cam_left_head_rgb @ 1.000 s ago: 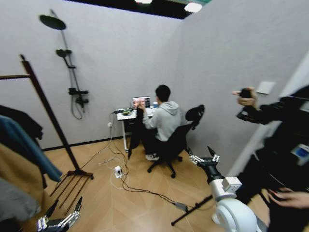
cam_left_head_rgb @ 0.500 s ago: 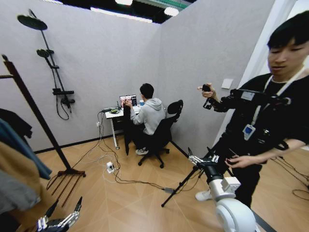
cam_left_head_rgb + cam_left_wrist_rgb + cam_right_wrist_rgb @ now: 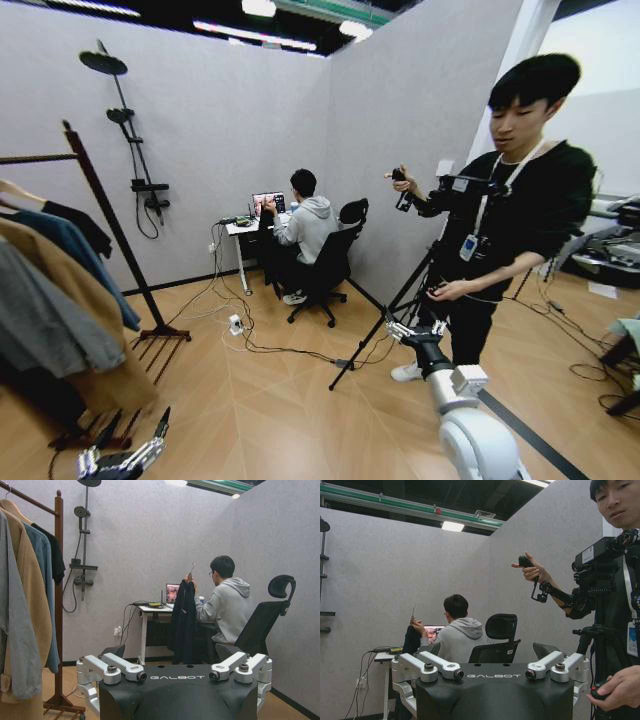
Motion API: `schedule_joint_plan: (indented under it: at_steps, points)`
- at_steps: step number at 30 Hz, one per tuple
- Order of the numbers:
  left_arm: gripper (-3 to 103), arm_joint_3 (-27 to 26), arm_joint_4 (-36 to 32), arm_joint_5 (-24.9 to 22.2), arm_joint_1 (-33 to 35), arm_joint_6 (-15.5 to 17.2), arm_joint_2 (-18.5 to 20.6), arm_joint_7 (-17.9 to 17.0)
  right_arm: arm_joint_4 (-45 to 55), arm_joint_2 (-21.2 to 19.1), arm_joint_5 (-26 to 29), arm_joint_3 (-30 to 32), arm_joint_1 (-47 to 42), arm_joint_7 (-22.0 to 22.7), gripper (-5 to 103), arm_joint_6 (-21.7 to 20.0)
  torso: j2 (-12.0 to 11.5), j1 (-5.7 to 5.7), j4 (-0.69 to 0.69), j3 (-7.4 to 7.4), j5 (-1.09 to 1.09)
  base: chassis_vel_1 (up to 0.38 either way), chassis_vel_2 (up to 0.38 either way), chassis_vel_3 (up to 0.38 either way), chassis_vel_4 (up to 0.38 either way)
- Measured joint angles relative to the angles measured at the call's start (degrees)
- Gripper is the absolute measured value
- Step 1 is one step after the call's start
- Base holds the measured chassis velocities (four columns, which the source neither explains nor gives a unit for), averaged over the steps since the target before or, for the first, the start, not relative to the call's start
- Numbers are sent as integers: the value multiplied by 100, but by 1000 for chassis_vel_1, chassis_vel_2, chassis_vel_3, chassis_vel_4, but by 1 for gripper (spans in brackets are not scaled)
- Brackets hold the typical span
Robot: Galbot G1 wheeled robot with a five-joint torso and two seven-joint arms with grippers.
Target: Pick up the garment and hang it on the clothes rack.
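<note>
The clothes rack (image 3: 112,245) stands at the left, a dark wooden post with a knob top and a horizontal rod. Coats hang from the rod. Closest to the post is the garment (image 3: 85,228), a short black top on a light wooden hanger. In the left wrist view the garment (image 3: 55,555) hangs beside the rack post (image 3: 58,605). My left gripper (image 3: 125,455) is low at the front left, open and empty, well short of the rack; its fingers (image 3: 122,667) are spread wide. My right gripper (image 3: 412,330) is held out at the right, open and empty.
A seated person at a desk (image 3: 240,228) holds up a dark garment (image 3: 182,622). A person with a camera on a tripod (image 3: 385,325) stands close to my right arm. Cables (image 3: 265,350) run over the wooden floor. A shower fitting (image 3: 135,150) hangs on the back wall.
The head camera has swung, so the whole picture has shifted: the rack's clothes now show more fully at left, and the standing person is further in. Both grippers keep their open pose.
</note>
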Motion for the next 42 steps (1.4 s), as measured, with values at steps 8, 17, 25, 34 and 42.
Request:
schedule_joint_plan:
  at_steps: [8, 17, 25, 34, 42]
  points:
    - [100, 1, -1, 0, -2, 0, 0, 5, -85, -4, -30, -71, 95, -18, 100, 4, -7, 12, 0, 5, 3, 9, 36, 24, 29]
    - [100, 1, 0, 0, -1, 0, 0, 3, -150, -2, -42, -100, 180, -41, 100, 12, -5, 5, 0, 2, 3, 79, 110, 110, 70]
    - [100, 1, 0, 0, -1, 0, 0, 1, -182, -20, -9, -62, 212, -44, 100, 23, -4, 5, 1, 2, 3, 145, 115, 107, 123]
    - [100, 1, 0, 0, -1, 0, 0, 2, -266, -56, -13, -68, 118, -89, 100, 5, -4, 5, -1, 2, 3, 43, 54, 66, 52]
    - [100, 1, 0, 0, 0, 0, 0, 2, -552, -83, -78, 283, -394, -241, 100, -29, -4, 6, 0, 3, 3, 0, 0, 0, 0]
